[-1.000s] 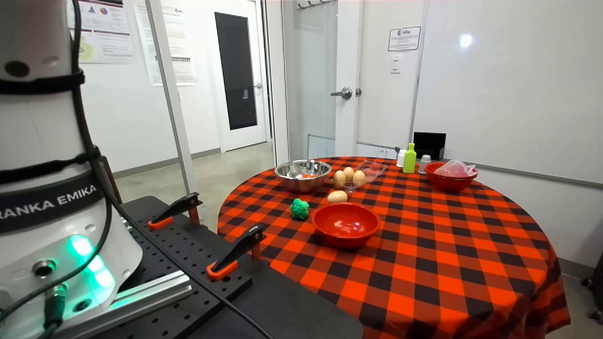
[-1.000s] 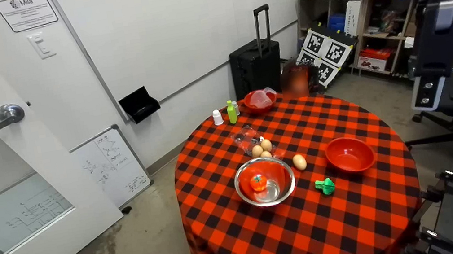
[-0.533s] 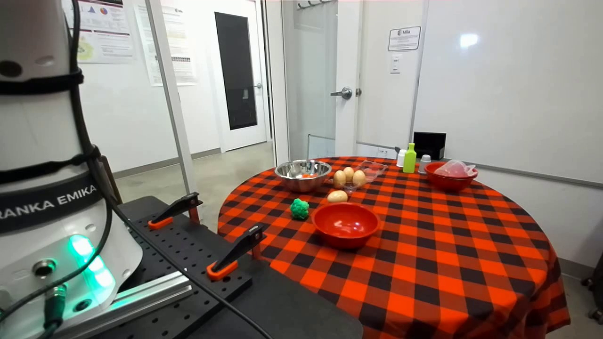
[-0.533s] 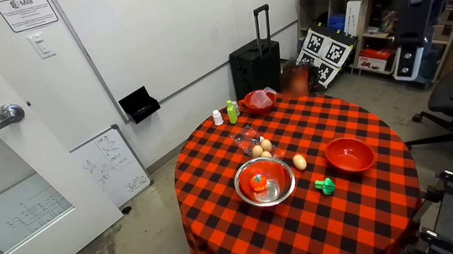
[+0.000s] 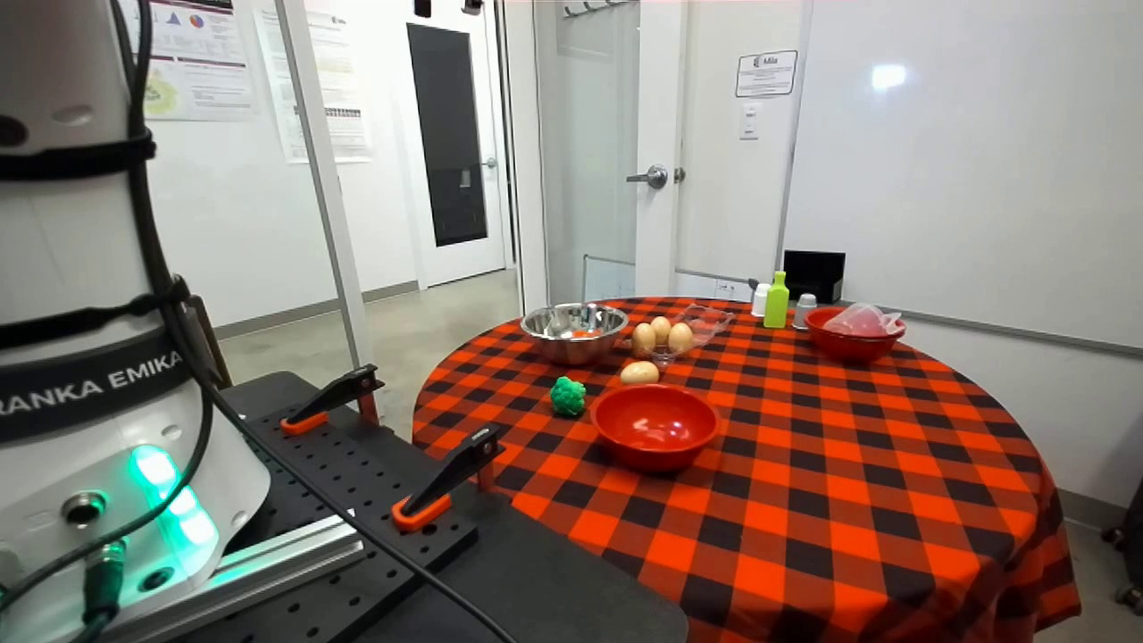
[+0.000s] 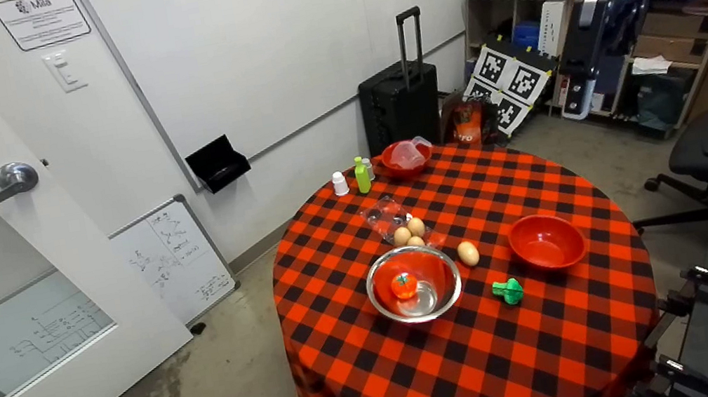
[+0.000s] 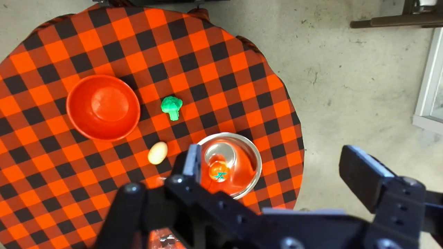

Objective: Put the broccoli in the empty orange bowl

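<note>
The broccoli (image 5: 568,396) is a small green toy on the checked tablecloth, beside the empty red-orange bowl (image 5: 654,438). In an exterior view the broccoli (image 6: 511,291) lies on its side, left of and nearer than the bowl (image 6: 547,243). In the wrist view the broccoli (image 7: 171,106) lies just right of the bowl (image 7: 104,107); the bowl has nothing in it. My gripper (image 7: 273,157) is open and empty, its fingers wide apart, high above the table. It also shows in an exterior view (image 6: 577,98), and its fingertips show at the top edge of an exterior view (image 5: 446,7).
A silver bowl (image 6: 420,316) holding an orange toy tomato (image 6: 404,285) stands near the broccoli. A loose egg (image 6: 468,253) lies between the bowls. More eggs (image 6: 409,232), a clear carton (image 6: 385,215), a green bottle (image 6: 362,176) and a filled red bowl (image 6: 408,171) stand farther off.
My gripper has moved left in an exterior view, and its fingertips now show at the top of an exterior view. The broccoli and bowls have not moved.
</note>
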Tool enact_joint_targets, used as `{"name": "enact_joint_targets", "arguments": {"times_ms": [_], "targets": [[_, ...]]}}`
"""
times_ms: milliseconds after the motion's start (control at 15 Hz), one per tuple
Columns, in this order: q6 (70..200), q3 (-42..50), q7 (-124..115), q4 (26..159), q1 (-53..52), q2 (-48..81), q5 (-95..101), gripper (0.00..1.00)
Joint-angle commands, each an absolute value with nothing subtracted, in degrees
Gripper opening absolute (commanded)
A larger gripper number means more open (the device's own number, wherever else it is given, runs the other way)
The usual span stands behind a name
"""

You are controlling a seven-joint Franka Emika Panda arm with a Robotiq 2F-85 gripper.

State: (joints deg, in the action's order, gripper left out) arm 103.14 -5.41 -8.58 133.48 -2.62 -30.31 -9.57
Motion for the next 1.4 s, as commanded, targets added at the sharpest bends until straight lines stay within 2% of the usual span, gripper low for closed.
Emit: {"name": "enact_joint_targets", "arguments": {"times_ms": [0,533,1333], "targets": [[107.7,-5.1,-5.7,136.0,-3.2,-25.9,-9.4,1.0],[120.7,-8.6,-13.1,141.1,-2.7,-16.7,0.1,1.0],[126.5,-9.8,-12.2,143.5,-5.4,-0.3,17.7,1.0]]}}
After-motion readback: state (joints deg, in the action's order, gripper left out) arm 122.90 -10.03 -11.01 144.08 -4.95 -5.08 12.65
